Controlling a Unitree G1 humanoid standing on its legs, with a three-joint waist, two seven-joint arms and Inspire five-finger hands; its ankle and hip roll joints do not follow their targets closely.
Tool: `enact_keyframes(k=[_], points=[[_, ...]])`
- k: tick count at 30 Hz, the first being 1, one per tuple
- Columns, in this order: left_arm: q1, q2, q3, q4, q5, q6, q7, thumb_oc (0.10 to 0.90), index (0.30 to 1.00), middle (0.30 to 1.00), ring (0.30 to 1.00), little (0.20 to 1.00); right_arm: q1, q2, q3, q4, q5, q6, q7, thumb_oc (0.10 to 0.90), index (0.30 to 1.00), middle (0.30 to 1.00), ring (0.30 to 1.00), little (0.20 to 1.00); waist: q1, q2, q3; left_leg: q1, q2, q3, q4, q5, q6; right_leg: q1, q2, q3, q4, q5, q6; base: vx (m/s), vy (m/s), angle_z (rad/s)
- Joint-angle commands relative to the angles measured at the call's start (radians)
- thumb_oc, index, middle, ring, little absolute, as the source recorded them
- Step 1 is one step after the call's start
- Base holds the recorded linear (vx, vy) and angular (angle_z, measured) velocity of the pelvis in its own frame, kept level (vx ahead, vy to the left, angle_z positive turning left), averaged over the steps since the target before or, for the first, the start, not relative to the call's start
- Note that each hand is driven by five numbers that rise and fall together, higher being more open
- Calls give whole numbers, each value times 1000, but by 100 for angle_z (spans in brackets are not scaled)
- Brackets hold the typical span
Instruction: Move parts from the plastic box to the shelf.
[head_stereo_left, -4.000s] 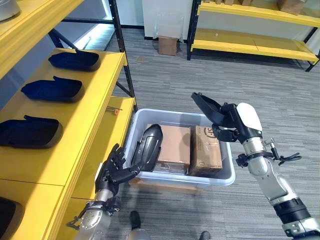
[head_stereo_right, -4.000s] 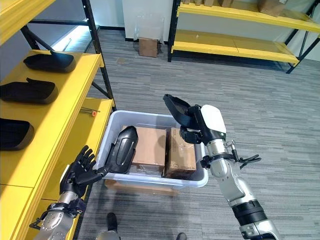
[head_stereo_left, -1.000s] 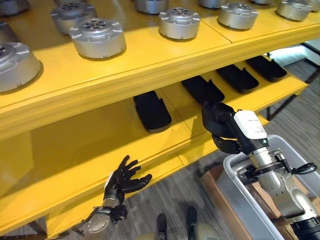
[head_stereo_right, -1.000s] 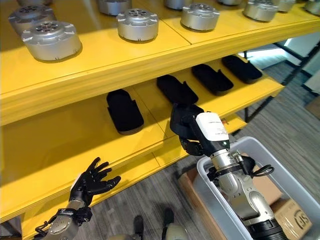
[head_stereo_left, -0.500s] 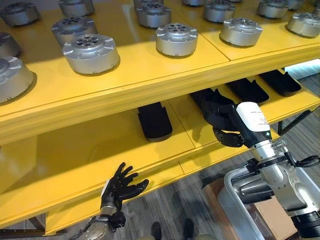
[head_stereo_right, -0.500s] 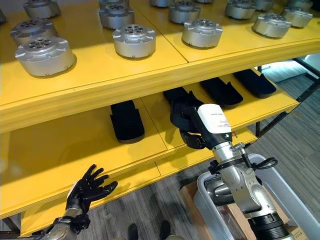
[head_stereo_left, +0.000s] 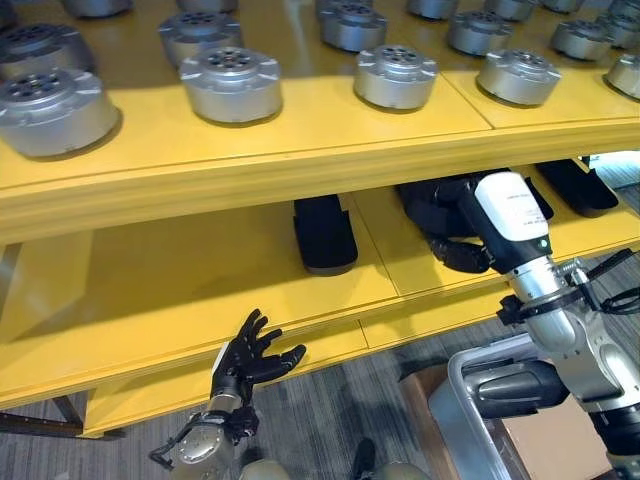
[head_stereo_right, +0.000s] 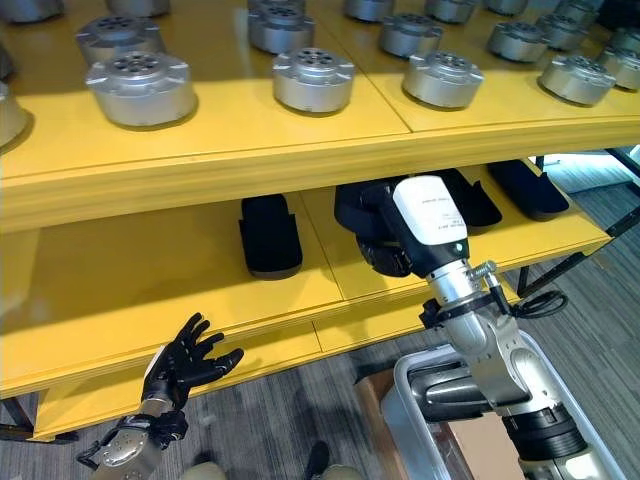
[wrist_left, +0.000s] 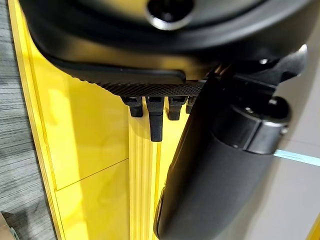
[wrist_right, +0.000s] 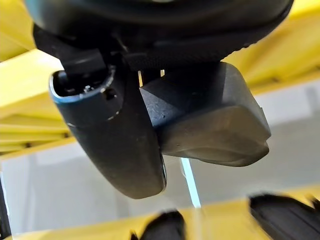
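My right hand (head_stereo_left: 462, 253) is shut on a black moulded part (head_stereo_left: 432, 204) and holds it over the yellow middle shelf (head_stereo_left: 200, 275), tucked under the upper shelf's edge. In the right wrist view the part (wrist_right: 210, 120) sits pinched against the thumb (wrist_right: 115, 140). Another black part (head_stereo_left: 325, 232) lies on the same shelf to the left, and more (head_stereo_right: 530, 188) lie to the right. The grey plastic box (head_stereo_left: 455, 405) stands on the floor at the lower right, with a dark part (head_stereo_left: 515, 385) leaning inside. My left hand (head_stereo_left: 245, 360) hangs open below the shelf's front edge, holding nothing.
Several silver round parts (head_stereo_left: 230, 83) stand in rows on the upper yellow shelf (head_stereo_left: 300, 150). A cardboard box (head_stereo_left: 545, 440) lies inside the plastic box. Bare shelf surface stretches left of the black part. Grey floor shows below.
The view has shifted. My right hand has carried the black part deeper in under the upper shelf, over the middle shelf. The left hand stays open and low.
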Motion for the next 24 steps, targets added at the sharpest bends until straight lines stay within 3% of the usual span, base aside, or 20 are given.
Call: enact_keyframes(k=[1, 4, 7, 13, 24], points=[[-45, 37, 23, -134, -42, -94, 3, 900, 1000, 1000, 1000, 1000, -211, -94, -42, -110, 34, -54, -127, 400, 300, 300, 300, 300, 36, 48, -114, 61, 19, 50, -168, 193, -1, -94, -47, 15, 207, -152, 55, 62, 281, 58], [-45, 48, 14, -134, -49, -98, -9, 900, 1000, 1000, 1000, 1000, -235, -86, -20, -99, 19, -50, -125, 400, 300, 300, 300, 300, 50, 63, -122, 61, -27, 32, -159, 116, 9, -95, -85, 23, 221, -144, 71, 85, 266, 25], [-57, 73, -9, -138, -53, -101, -24, 900, 1000, 1000, 1000, 1000, -252, -76, -5, -106, -5, -45, -119, 400, 300, 300, 300, 300, 68, 52, -113, 33, -85, 31, -86, 37, 21, -44, -159, 13, 191, -110, 111, 133, 310, 22], [-91, 108, -28, -142, -55, -104, -28, 900, 1000, 1000, 1000, 1000, -295, -65, 50, -88, -21, -35, -95, 400, 300, 300, 300, 300, 83, 25, -103, -2, -139, 42, -35, -7, 31, -18, -215, -5, 148, -59, 147, 62, 203, 27], [-66, 116, -20, -147, -66, -98, -34, 900, 1000, 1000, 1000, 1000, -415, -77, 197, -1, -27, -23, -28, 400, 300, 300, 300, 300, 125, -27, -97, -11, -154, 58, 5, -45, 48, -10, -232, -9, 132, -37, 170, 35, 48, 5]])
